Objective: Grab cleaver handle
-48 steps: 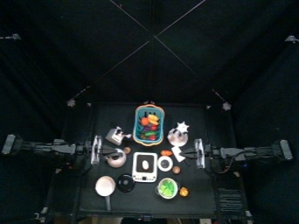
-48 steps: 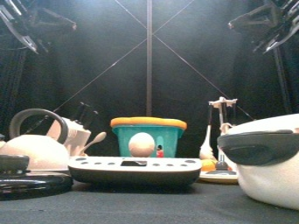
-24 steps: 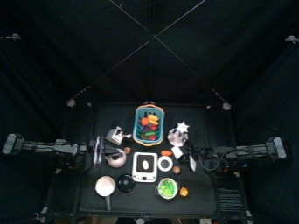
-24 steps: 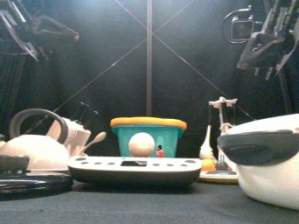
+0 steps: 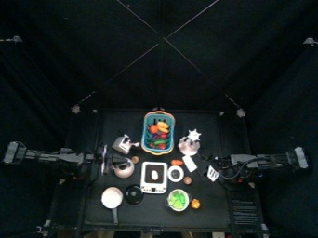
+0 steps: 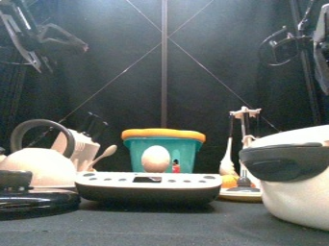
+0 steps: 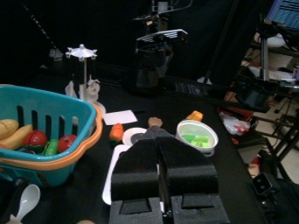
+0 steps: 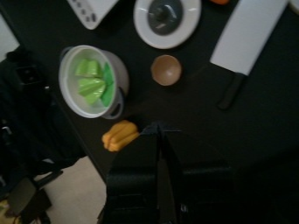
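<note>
Cleaver (image 8: 250,35) lies flat on the black table (image 8: 233,131), near the right arm's side, beside a white plate (image 8: 167,21) and a small brown disc (image 8: 167,70). Blade: broad, pale, rectangular, likely stiff and smooth. Handle (image 8: 230,90): dark, slim, straight, extending off the blade's end toward the table edge. Probably front-heavy if real (could be a light toy; cannot tell). Best hold: mid-handle, across its narrow width, clear of the blade. Right gripper (image 8: 160,166) hovers above, jaws together, nothing between them. Left gripper (image 7: 163,179) also has its jaws together and empty, over its own side. Nearby: green-filled bowl (image 8: 93,80), orange piece (image 8: 119,136).
</note>
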Motion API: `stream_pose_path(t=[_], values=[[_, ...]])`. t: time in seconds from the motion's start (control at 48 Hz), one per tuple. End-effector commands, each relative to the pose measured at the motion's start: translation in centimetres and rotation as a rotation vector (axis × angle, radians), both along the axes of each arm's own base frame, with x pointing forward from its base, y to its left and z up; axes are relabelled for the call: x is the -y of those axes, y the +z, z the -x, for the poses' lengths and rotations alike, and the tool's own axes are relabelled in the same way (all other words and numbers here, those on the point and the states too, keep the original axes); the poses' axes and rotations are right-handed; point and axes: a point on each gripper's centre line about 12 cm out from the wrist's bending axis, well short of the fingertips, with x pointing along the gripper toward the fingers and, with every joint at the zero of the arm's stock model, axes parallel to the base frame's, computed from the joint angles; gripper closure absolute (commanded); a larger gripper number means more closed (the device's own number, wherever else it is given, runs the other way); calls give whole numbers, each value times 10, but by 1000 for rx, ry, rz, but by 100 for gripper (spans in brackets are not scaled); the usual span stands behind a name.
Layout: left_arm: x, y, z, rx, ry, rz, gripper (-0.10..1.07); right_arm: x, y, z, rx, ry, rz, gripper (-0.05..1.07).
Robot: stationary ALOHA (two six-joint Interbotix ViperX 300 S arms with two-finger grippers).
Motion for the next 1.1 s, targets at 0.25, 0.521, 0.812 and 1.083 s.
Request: stream_pose_path(t=[0.25,0.521,0.812,1.083], values=[[-20,3,1,-1,100,45,86,-3,-21,-4,-18,-158,-21,81],[-22,-1,3,-5,121,80,85,-3,-31,-12,-19,-133,123,54],[-25,7,1,25,133,73,85,-2,-59,-11,-117,-160,145,35],[-29,7,1,32,154,75,85,-9,-79,-32,-73,-165,93,26]])
